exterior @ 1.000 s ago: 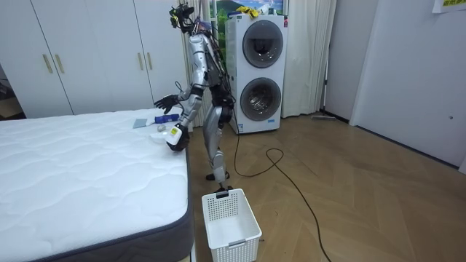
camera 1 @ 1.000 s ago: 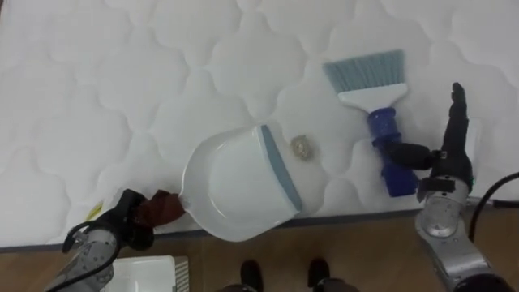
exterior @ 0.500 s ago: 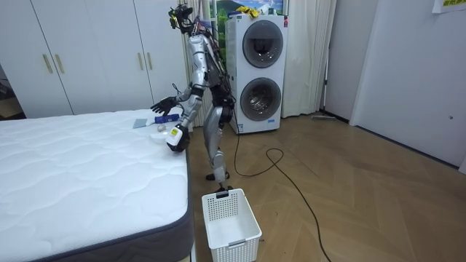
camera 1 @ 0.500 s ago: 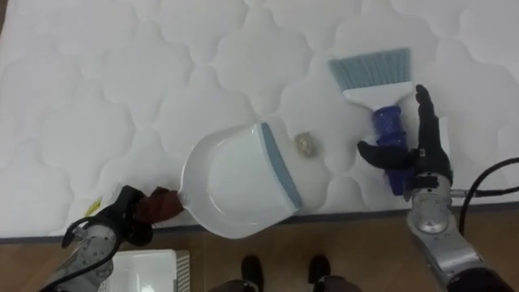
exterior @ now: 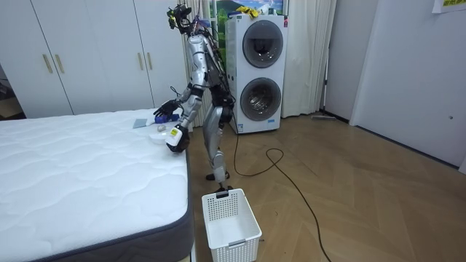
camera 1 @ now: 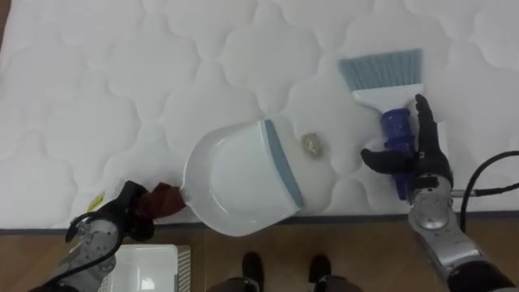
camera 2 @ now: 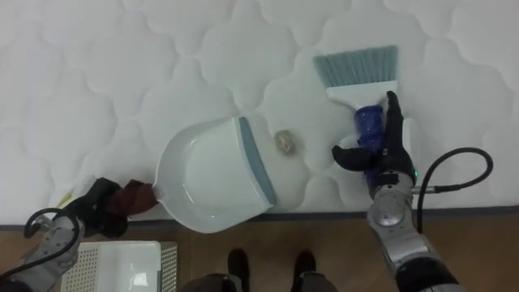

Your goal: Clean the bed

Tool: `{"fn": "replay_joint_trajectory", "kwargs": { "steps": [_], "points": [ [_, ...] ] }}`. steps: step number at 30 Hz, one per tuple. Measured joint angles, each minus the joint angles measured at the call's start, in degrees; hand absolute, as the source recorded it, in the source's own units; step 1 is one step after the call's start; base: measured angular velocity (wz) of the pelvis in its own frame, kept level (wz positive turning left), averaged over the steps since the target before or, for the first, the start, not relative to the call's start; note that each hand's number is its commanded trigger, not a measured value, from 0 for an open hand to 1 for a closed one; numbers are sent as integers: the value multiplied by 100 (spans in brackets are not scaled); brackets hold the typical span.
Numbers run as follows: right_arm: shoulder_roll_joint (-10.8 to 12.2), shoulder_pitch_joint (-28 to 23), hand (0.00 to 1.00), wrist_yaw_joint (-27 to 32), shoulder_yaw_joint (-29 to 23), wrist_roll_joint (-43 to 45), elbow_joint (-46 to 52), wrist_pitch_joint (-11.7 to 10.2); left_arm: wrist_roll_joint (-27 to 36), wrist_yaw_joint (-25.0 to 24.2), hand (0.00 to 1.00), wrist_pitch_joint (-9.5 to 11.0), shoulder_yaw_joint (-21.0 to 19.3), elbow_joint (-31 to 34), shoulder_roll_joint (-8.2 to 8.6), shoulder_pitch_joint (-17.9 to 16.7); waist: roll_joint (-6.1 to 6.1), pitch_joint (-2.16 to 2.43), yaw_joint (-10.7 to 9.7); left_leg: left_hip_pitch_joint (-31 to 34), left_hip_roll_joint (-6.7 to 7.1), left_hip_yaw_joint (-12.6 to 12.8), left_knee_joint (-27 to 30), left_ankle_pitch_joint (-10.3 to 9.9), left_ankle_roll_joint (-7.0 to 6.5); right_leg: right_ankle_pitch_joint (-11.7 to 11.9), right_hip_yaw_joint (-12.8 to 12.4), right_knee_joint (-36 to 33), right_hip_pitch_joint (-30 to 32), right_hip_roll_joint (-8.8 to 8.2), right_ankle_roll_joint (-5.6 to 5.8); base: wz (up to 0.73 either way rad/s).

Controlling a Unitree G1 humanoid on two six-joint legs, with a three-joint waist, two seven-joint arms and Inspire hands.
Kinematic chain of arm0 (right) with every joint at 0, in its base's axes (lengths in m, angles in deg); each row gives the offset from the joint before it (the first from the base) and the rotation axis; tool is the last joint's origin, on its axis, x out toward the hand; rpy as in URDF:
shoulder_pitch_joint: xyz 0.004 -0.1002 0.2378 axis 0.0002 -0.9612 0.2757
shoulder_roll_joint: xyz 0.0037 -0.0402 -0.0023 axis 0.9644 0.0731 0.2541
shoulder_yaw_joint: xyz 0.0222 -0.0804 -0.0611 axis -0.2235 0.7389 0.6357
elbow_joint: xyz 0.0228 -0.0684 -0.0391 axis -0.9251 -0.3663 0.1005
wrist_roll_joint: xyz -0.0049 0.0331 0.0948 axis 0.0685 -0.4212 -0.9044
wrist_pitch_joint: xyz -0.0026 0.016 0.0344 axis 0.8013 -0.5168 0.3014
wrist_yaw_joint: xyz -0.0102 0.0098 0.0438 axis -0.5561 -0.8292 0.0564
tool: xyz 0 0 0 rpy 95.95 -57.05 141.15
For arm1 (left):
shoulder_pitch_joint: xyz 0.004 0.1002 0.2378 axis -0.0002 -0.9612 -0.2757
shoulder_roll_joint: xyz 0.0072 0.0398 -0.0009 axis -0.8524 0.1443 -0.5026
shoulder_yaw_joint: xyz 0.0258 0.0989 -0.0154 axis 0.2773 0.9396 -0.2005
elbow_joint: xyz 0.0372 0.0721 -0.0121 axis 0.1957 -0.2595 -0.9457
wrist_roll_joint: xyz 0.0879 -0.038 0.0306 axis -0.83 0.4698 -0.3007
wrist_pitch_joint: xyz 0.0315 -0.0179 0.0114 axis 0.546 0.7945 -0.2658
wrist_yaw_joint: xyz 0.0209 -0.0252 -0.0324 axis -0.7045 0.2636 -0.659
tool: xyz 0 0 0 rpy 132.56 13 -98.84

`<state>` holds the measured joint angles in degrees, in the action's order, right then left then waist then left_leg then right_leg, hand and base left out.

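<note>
On the white mattress (camera 1: 122, 81) lies a white dustpan (camera 1: 231, 191) with a grey-blue lip. My left hand (camera 1: 122, 212) is shut on its brown handle at the bed's near edge. Just off the lip rests a small beige crumpled scrap (camera 1: 312, 145). To its right lies a brush (camera 1: 385, 77) with teal bristles, a white head and a blue handle (camera 1: 395, 126). My right hand (camera 1: 426, 158) lies over that handle with fingers straight and the thumb stretched across it. In the room view I stand at the bed's far corner, both arms over the mattress (exterior: 87, 167).
A white slatted basket (camera 1: 150, 272) stands on the wooden floor below my left hand, also seen in the room view as the basket (exterior: 229, 218). A tiny yellow label sits on the white box on my left hand. Stacked washing machines (exterior: 258, 69) stand behind me.
My right hand has moved left from beside the brush onto its blue handle. The dustpan, the scrap and my left hand hold their places.
</note>
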<state>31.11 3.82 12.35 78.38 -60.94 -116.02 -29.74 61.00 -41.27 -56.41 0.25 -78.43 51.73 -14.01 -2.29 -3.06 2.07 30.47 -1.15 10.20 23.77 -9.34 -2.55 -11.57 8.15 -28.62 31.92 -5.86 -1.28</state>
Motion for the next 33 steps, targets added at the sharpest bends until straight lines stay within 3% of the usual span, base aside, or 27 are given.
{"fn": "replay_joint_trajectory", "kwargs": {
  "steps": [12,21,33],
  "points": [
    [-173,68,0,-4,-59,-206,-364,102,45,6,100,-9,3,3,-16,45,-20,-21,-14,131,-19,1,119,0,-1,-10,91,-22,48,-19,-5,3],
    [-258,224,0,-154,-59,-49,-773,220,34,25,100,-210,-1,80,-21,49,-23,-22,19,131,-22,4,202,-11,-18,-55,143,-155,60,-49,-27,3],
    [-275,356,0,-259,-55,6,-1281,174,64,-5,100,-231,7,79,-22,54,-47,-37,20,136,-24,-116,281,-14,-20,-59,273,-153,-33,-61,-36,4]
  ]
}}
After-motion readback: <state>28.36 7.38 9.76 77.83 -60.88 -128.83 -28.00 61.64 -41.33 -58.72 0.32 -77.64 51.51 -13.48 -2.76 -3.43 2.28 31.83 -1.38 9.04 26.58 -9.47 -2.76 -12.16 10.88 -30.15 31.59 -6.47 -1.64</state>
